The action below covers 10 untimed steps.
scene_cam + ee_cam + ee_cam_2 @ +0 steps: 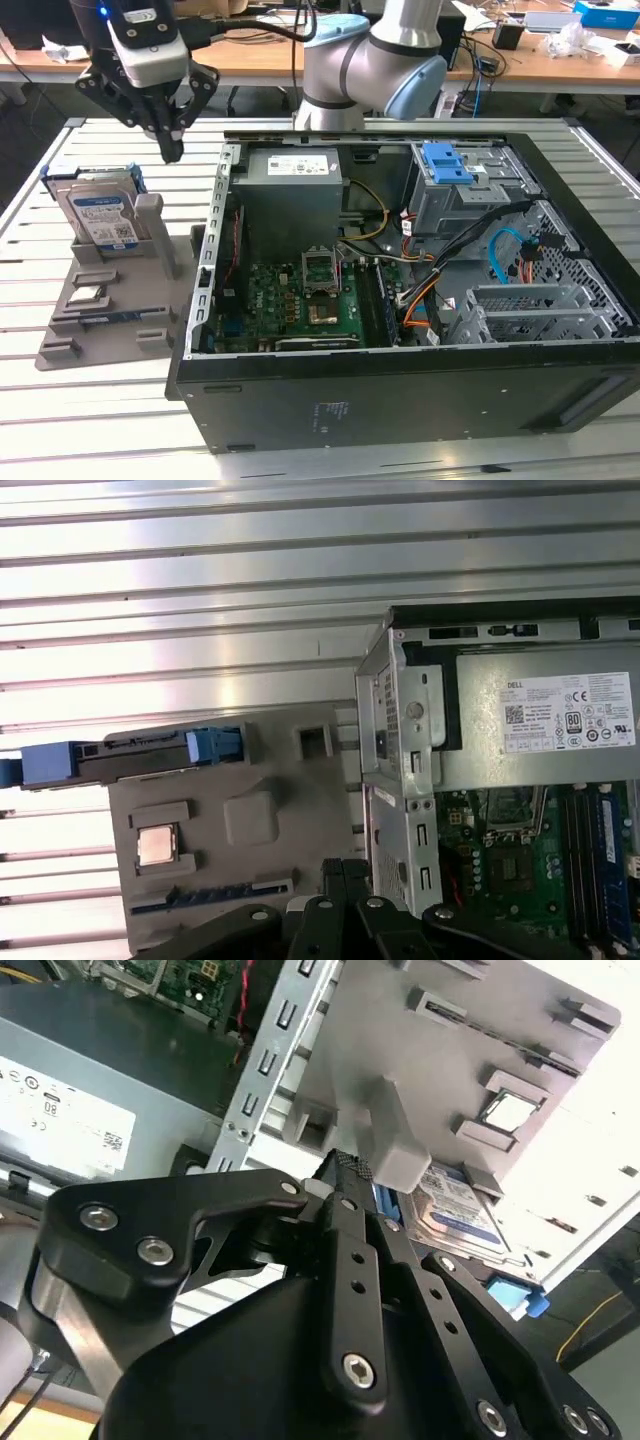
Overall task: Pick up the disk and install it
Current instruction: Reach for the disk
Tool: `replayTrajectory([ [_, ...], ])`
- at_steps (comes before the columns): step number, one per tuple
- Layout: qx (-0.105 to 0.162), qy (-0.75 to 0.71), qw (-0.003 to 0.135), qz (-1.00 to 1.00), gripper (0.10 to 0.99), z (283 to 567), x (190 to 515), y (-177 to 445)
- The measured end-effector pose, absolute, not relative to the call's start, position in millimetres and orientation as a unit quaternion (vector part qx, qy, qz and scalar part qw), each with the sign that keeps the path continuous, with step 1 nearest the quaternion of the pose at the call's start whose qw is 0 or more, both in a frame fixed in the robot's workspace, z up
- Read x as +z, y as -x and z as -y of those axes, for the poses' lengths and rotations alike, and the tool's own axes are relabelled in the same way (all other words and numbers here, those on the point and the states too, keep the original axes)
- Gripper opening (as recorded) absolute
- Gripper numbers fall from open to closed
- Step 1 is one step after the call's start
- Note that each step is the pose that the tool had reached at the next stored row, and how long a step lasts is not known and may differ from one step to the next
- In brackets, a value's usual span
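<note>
The disk stands upright in a slot at the back of the grey plastic stand, on the exterior view's left; its blue-and-white label faces forward. My gripper hangs above and to the right of the disk, between the stand and the open computer case. Its fingers are shut, with nothing between them. In the second wrist view the fingertips point toward the stand, with the disk just beyond them. In the first wrist view the disk shows edge-on with its blue rails, apart from the gripper.
Inside the case are a grey power supply, a green motherboard and a metal drive cage with a blue tab. Cables run near the cage. Everything rests on a slatted metal table. A small chip lies in the stand.
</note>
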<state>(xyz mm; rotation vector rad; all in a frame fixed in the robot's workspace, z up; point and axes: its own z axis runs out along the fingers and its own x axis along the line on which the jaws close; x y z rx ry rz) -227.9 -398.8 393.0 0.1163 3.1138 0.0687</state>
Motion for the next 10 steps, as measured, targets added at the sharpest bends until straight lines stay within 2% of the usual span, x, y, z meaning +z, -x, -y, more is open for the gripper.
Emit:
replayTrajectory([
  [10,0.022,-0.037,0.012,-0.999,0.106,397,391,285],
])
